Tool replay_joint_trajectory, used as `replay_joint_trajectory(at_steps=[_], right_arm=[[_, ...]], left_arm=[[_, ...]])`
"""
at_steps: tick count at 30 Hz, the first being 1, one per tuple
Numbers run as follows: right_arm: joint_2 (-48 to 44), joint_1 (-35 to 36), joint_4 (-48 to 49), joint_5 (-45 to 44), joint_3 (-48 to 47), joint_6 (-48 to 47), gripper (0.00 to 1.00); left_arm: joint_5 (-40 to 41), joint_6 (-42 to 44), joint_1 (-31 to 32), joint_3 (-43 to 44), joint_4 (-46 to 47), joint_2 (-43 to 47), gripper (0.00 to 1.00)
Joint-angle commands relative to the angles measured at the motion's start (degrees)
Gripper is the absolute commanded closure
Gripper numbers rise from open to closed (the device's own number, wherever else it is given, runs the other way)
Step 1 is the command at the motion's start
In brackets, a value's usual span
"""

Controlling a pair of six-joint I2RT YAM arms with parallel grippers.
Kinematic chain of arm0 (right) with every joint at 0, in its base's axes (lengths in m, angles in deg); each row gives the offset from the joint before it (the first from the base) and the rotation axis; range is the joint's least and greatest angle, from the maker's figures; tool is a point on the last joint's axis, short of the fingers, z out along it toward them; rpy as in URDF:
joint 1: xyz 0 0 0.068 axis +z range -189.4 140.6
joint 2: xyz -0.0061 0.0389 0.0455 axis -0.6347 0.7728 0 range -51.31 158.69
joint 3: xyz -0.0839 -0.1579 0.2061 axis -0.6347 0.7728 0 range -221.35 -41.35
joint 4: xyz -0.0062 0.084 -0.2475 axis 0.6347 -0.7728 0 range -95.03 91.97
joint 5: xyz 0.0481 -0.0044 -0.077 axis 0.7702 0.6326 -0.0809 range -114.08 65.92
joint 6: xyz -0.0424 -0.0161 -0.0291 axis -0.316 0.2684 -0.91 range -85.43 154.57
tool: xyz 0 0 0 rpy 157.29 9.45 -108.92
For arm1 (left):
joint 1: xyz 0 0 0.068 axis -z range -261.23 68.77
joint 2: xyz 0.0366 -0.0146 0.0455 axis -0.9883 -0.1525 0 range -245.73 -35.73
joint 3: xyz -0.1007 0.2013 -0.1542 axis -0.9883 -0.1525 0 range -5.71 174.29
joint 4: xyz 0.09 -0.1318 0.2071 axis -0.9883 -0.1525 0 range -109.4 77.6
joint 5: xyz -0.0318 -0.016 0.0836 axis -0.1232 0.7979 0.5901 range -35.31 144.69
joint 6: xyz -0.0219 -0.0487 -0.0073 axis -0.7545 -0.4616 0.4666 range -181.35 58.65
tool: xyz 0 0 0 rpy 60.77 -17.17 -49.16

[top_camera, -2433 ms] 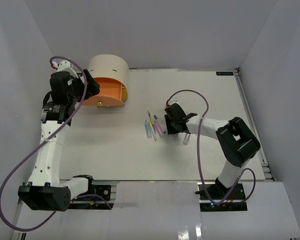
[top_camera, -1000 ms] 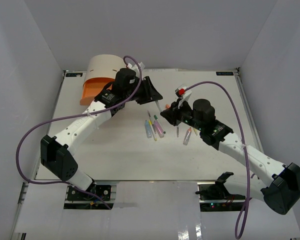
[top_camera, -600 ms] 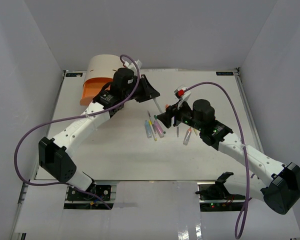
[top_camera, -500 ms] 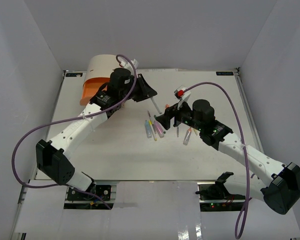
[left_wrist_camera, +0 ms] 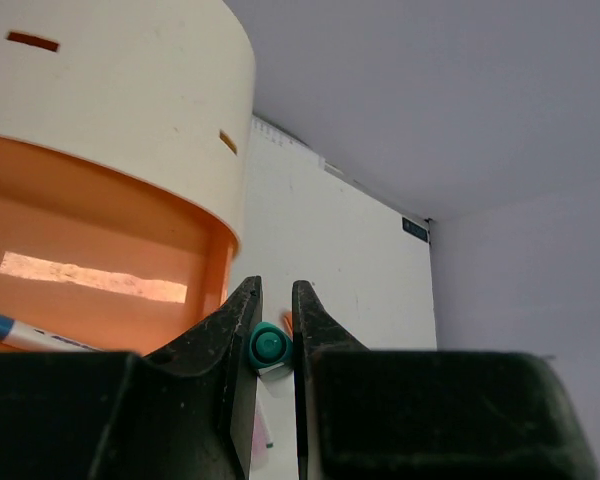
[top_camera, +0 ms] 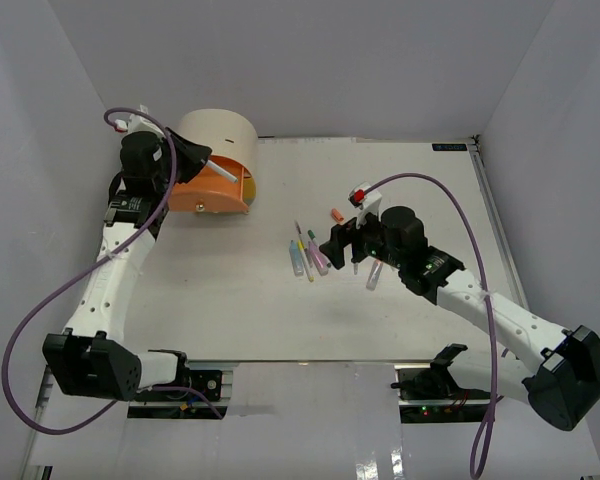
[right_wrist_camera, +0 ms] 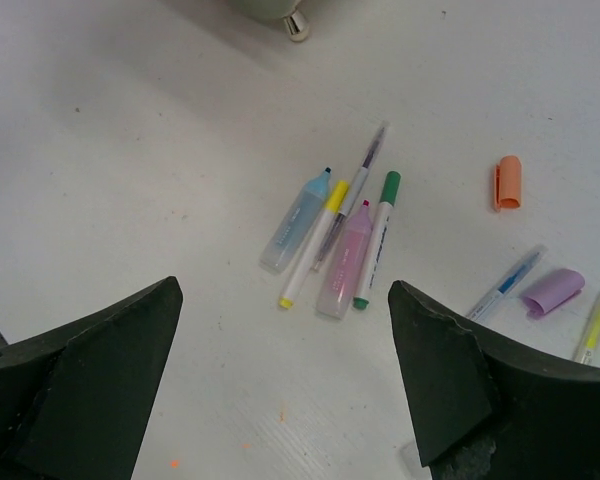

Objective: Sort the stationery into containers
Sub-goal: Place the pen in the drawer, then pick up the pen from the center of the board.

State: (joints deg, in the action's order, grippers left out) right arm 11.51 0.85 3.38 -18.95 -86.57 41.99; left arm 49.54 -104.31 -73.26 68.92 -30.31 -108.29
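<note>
The white table sits inside pale grey walls, with a rail along its right edge. My left gripper is clamped on a white pen with a green cap, over the open orange drawer of the beige cabinet at the far left. My right gripper hangs with its fingers wide apart above the cluster of pens mid-table. Broad white surface spreads from there to the near edge.

No text is legible (the small dark label is blurred).
</note>
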Motion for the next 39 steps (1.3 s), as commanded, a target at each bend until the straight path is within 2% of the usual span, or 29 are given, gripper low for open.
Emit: replay_joint_trajectory(at_steps=[1,12,16,18,26,27,30,32,36,39], right_arm=[[0.01,0.18,-0.62,-2.4,-0.49,-1.27,0.1],[4.84,0.09,-1.32,-2.13,-1.11,-1.09,0.1],[6.95,0.18,-1.32,-3.98,-1.8,-1.79,0.09],[9.15,0.18,-4.13,-4.33,-2.95,-2.15,0.07],[17.58,0.09,-6.24,-6.78,-7.52,-2.67,0.0],[18.38,-0.08,-6.59,-7.14,-7.87,-2.85,0.06],[21.36,-0.43,-7.29,-7.76,-9.28,-3.29,0.12],[23.73,-0.61,-7.91,-8.55,-10.24,-3.99,0.16],[27.78,-1.14,-8.7,-9.61,-12.7,-5.22,0.33],[30.59,-1.4,-8.7,-9.78,-14.11,-5.84,0.37]], left_arm=[[-0.74,-0.54,-3.13,-0.8,1.91,-0.48,0.87],[-0.74,0.24,-6.73,-1.24,4.38,-5.58,0.62],[-0.21,0.86,-6.91,-1.33,4.55,-6.28,0.49],[0.22,1.38,-7.0,-1.42,4.29,-6.2,0.46],[4.26,5.16,-7.7,-1.07,1.04,-4.97,0.16],[4.36,5.69,-7.7,-0.81,0.51,-4.79,0.13],[7.43,8.85,-7.79,0.25,-1.51,-4.26,0.03],[7.7,12.18,-7.79,1.74,-4.04,-4.26,0.02],[7.52,16.85,-7.79,2.71,-8.19,-2.08,0.02],[7.61,19.66,-7.7,1.22,-10.03,1.0,0.02]])
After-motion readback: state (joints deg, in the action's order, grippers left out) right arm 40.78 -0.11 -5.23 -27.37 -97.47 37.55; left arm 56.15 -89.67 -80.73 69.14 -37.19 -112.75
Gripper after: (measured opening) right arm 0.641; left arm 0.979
